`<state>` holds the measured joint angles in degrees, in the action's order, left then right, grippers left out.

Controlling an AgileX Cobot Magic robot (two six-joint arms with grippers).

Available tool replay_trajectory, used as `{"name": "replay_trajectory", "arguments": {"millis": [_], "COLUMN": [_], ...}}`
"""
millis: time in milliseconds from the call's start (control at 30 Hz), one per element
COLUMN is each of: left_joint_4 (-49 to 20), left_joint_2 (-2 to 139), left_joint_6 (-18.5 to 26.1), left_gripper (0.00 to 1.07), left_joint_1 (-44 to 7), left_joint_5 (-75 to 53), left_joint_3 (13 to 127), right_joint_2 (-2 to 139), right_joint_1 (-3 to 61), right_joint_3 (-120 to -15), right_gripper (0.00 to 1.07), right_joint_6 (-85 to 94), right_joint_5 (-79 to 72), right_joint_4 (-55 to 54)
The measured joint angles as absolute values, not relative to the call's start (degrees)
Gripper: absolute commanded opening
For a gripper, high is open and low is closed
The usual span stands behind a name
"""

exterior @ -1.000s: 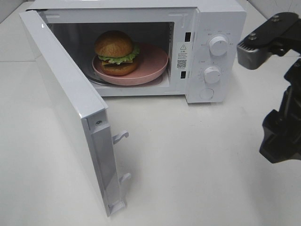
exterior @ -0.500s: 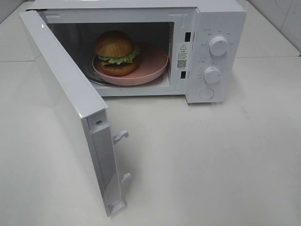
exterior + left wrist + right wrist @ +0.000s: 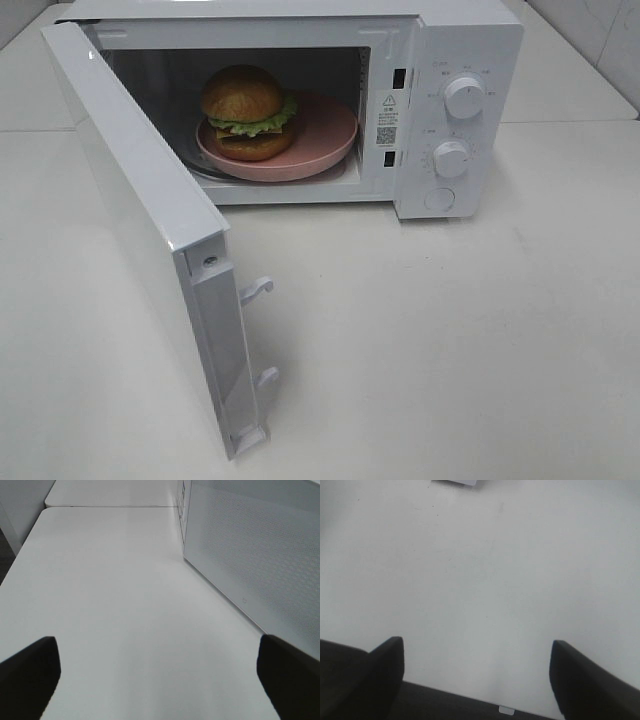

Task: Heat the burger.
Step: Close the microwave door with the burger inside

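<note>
The burger (image 3: 246, 112) with its golden bun, green lettuce and cheese sits on a pink plate (image 3: 325, 140) inside the white microwave (image 3: 460, 60). The microwave door (image 3: 150, 210) stands swung wide open toward the front left. Neither arm shows in the exterior high view. My left gripper (image 3: 157, 677) is open over bare table, with the perforated outer face of the door (image 3: 255, 565) beside it. My right gripper (image 3: 476, 675) is open above bare white table, nothing between its fingers.
Two round knobs (image 3: 464, 97) and a button are on the microwave's right panel. The white table (image 3: 450, 340) spreads in front of the microwave. A table seam runs behind the microwave at the left.
The right arm, seen at the right edge a second ago, has withdrawn out of the exterior high view. Burger, plate and door have not moved.
</note>
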<state>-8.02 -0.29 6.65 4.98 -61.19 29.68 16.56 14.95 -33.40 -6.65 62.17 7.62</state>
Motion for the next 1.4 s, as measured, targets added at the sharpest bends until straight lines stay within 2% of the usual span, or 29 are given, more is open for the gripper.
{"name": "replay_trajectory", "arguments": {"millis": [367,567,1400], "left_joint_4": [-8.0,-8.0,-8.0], "left_joint_2": [-0.3,-0.3,-0.3], "left_joint_6": [6.6,6.6,6.6], "left_gripper": [1.01,1.0,1.0], "left_joint_1": [5.0,5.0,5.0], "left_joint_5": [-61.2,-61.2,-61.2], "left_joint_3": [29.7,29.7,29.7], "right_joint_2": [2.8,-0.2,-0.3], "right_joint_1": [8.7,6.5,6.5], "right_joint_3": [-28.4,-28.2,-28.2], "right_gripper": [0.76,0.76,0.74], "right_joint_6": [-6.9,-6.9,-6.9], "right_joint_5": [56.3,55.6,55.5], "right_joint_4": [4.4,4.1,4.1]}}
